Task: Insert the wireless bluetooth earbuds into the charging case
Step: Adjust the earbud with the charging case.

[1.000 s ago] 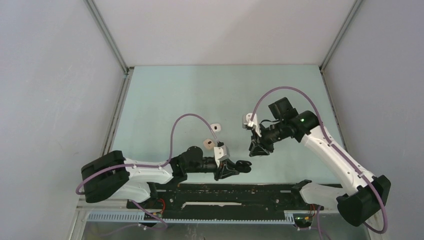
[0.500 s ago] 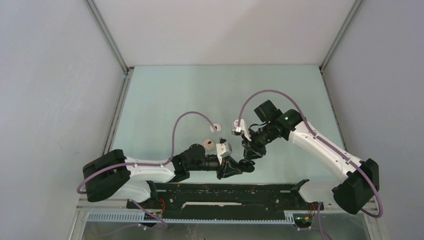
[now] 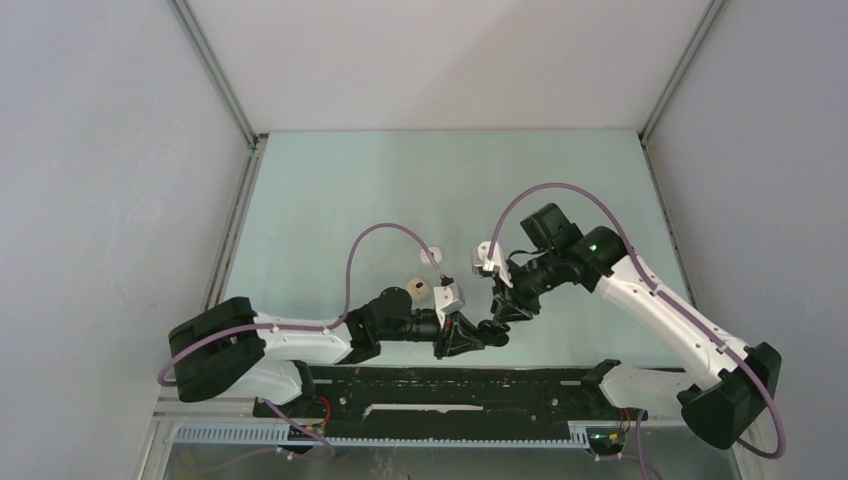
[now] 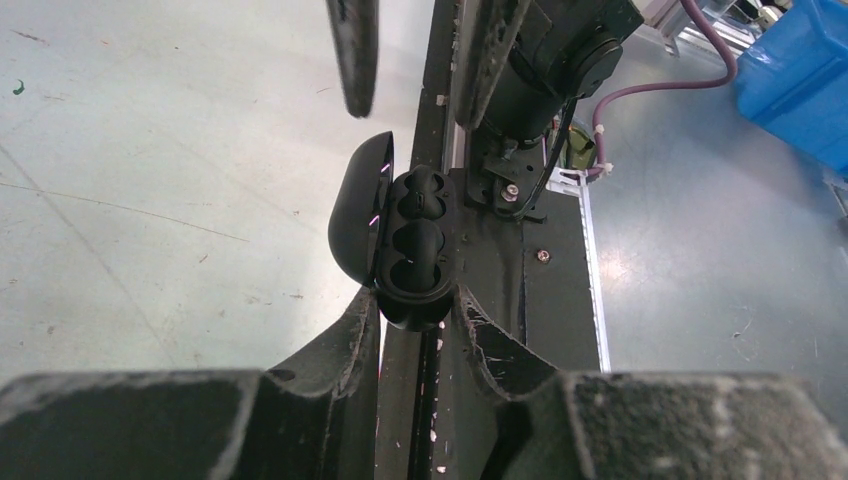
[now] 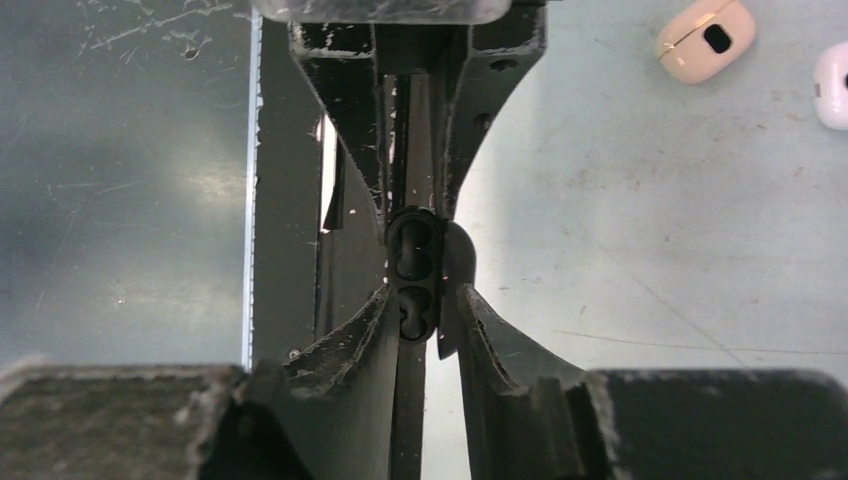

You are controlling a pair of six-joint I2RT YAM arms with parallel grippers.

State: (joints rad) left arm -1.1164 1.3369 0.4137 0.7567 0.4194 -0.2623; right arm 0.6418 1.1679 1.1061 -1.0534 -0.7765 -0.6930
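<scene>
Dark rounded shapes fill both wells of the black charging case [image 4: 412, 250], seemingly the black earbuds [image 4: 422, 195] seated, though black on black leaves doubt. The left gripper [image 4: 415, 310] is clamped on one end of the case, presenting it open to the right gripper [image 5: 420, 315], whose empty fingers stand apart astride its other end, likely to press the lid [image 4: 355, 210] shut. A beige case [image 5: 705, 40] and a white case [image 5: 835, 85] lie well apart from it.

Soft even light, faint shadows; left hand [image 4: 417, 300] blurs near the lens.
</scene>
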